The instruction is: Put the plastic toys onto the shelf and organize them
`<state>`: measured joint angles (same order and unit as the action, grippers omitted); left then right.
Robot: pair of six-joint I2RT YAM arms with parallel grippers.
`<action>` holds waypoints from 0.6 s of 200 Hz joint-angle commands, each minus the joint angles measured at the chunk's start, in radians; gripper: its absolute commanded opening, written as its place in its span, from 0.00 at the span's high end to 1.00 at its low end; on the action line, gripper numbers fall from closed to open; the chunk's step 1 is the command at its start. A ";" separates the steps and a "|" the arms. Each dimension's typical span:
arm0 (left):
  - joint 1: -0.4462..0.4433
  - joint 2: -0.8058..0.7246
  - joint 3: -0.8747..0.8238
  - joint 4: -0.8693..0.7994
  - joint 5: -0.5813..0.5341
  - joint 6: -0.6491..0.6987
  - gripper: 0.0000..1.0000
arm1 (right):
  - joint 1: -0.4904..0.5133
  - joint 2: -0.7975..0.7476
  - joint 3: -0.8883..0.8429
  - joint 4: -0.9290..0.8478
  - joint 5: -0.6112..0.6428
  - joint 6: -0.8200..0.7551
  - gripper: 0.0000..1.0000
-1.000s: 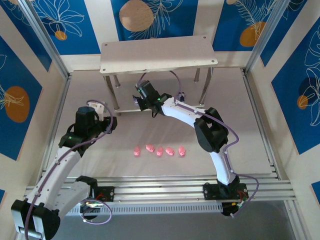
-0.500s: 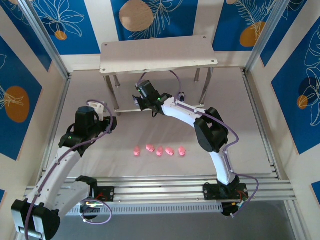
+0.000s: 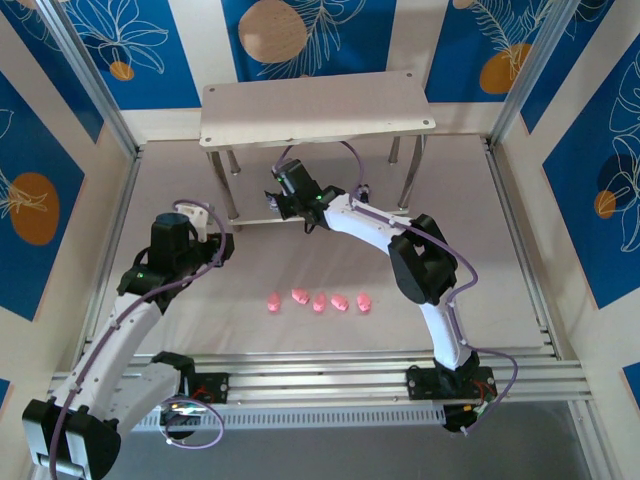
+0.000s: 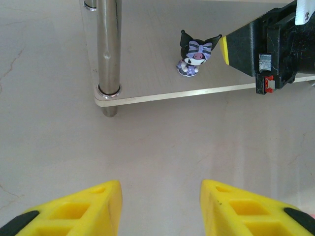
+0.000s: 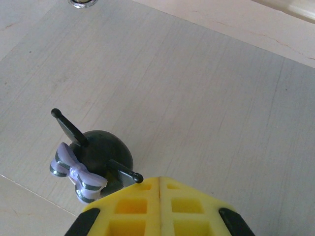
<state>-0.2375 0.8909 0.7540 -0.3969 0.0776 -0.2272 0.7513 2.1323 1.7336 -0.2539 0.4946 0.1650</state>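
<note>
— Pressing its yellow fingers together with what seems to be a thin dark ear at their tips, the right gripper (image 5: pixel 158 181) sits at the bottom of its wrist view. Just beside it, lower left, we see a dark figurine (image 5: pixel 98 153) upright on the lower board of the shelf (image 5: pixel 206 93).

— And the left gripper (image 4: pixel 160 189)?

— We find its jaws partway apart and empty, over the table (image 4: pixel 147 142), near a silver leg (image 4: pixel 108 49). Five pink toys (image 3: pixel 318 300) lie in a row on the table, lower centre of the overhead view.

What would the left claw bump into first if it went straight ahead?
The left gripper would probably meet the shelf's lower board edge first, between the metal leg and the dark figurine; depth is unclear.
</note>
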 commanded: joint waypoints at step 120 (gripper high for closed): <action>0.018 -0.012 0.006 -0.012 0.013 0.016 0.52 | -0.007 -0.042 -0.008 0.090 0.028 -0.027 1.00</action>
<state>-0.2375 0.8913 0.7540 -0.3985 0.0776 -0.2268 0.7490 2.1323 1.7336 -0.2340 0.4957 0.1528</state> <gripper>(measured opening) 0.480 0.059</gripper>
